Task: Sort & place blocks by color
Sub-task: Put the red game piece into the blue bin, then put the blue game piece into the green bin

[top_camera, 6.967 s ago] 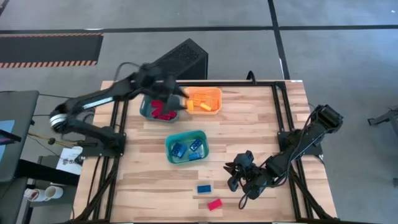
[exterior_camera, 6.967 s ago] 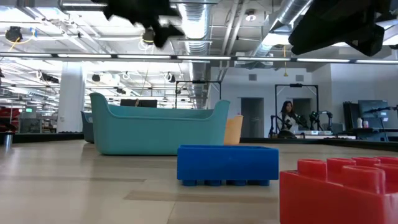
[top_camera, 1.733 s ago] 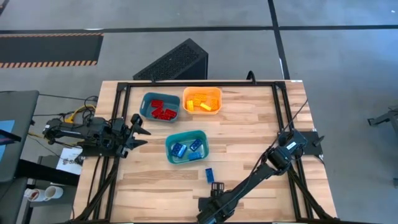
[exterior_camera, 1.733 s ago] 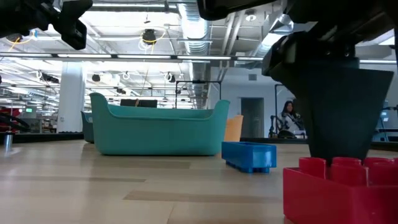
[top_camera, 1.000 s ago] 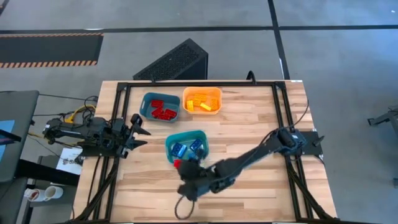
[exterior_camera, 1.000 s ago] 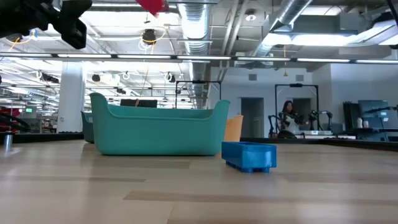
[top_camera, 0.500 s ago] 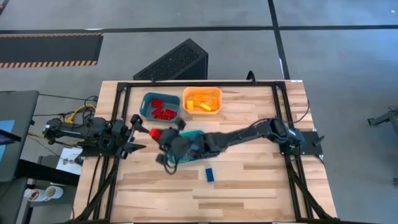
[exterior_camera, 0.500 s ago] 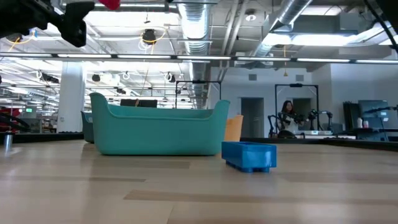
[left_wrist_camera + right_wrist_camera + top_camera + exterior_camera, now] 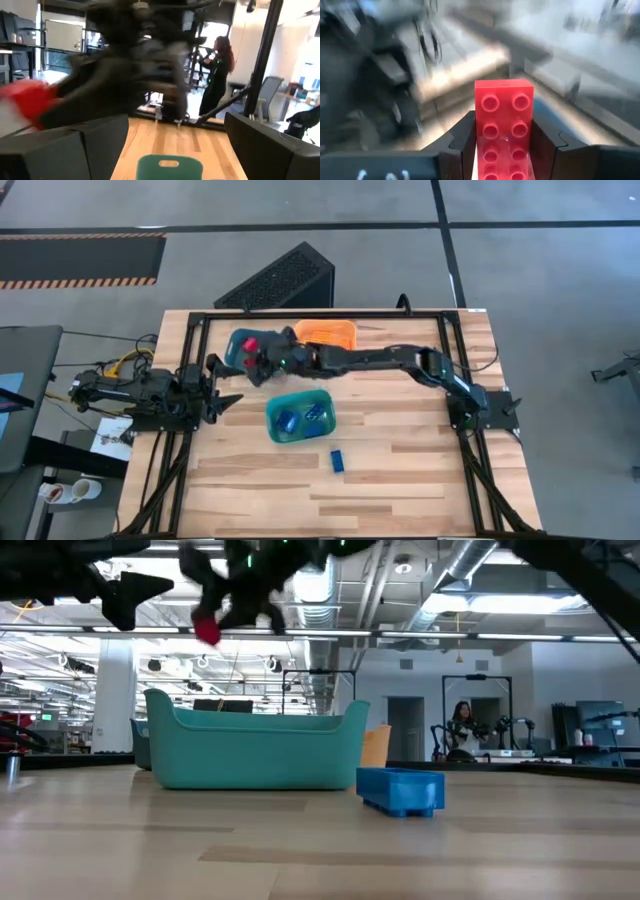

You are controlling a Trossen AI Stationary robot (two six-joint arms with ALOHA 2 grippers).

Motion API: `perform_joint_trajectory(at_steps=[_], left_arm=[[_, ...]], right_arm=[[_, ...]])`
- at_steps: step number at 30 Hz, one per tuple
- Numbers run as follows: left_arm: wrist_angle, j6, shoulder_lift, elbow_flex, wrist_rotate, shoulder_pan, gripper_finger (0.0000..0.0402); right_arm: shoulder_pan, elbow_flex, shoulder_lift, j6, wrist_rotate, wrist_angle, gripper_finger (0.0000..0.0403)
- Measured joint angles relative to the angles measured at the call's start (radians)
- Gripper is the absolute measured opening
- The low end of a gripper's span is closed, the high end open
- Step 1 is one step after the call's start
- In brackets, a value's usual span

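Right gripper [image 9: 502, 145] clamps studded red block [image 9: 503, 125] — glossy plastic.

A light wooden table [image 9: 400, 440] is filling the middle of the high view. Lying on it are a teal tray [image 9: 299, 416] at centre, an orange tray [image 9: 335, 331] toward the top, and a lone blue block [image 9: 338, 461] lower down.

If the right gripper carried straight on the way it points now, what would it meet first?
The right gripper, shut on a red block, points toward the table's left side, above the tray of red blocks. Beyond it the line looks free up to the left gripper parked at the left edge, though height is unclear.
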Motion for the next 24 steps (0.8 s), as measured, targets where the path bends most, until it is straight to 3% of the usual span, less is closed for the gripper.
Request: perform_joint_trajectory(at_steps=[12, 24], left_arm=[[-0.012, 0.037, 0.000, 0.000, -0.009, 0.000, 0.0320], [-0.009, 0.057, 0.000, 0.000, -0.017, 0.000, 0.0320]], right_arm=[[-0.151, -0.008, 0.143, 0.165, -0.143, -0.100, 0.0181], [-0.135, -0.006, 0.072, 0.154, -0.148, -0.189, 0.0268]])
